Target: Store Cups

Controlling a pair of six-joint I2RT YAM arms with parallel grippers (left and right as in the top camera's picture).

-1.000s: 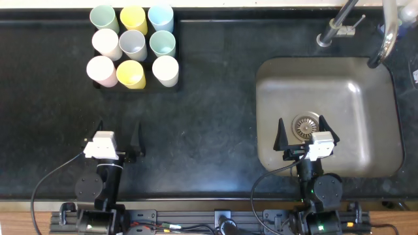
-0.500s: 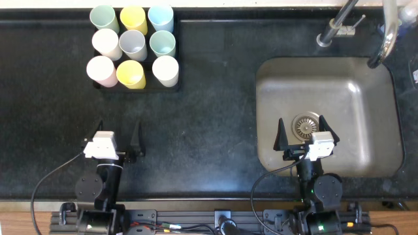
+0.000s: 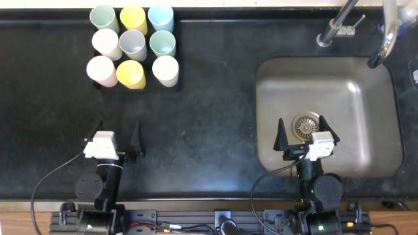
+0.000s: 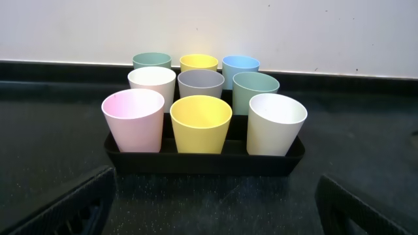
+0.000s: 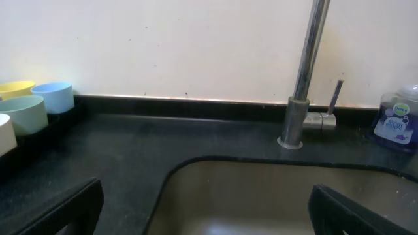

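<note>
Several pastel cups stand upright in a black tray (image 3: pixel 147 89) at the counter's back left, packed in rows. The front row holds a pink cup (image 4: pixel 134 121), a yellow cup (image 4: pixel 201 124) and a white cup (image 4: pixel 275 124). My left gripper (image 3: pixel 118 130) is open and empty at the front left, well short of the tray (image 4: pixel 202 162). Over the front part of the sink, my right gripper (image 3: pixel 302 127) is open with nothing in it. The tray's right-hand cups (image 5: pixel 39 101) appear at the edge of the right wrist view.
A steel sink (image 3: pixel 366 98) with a drain (image 3: pixel 305 125) takes up the right side of the dark counter. A faucet (image 3: pixel 336 26) rises behind it, and a soap bottle (image 5: pixel 398 121) stands at the far right. A wall backs the counter.
</note>
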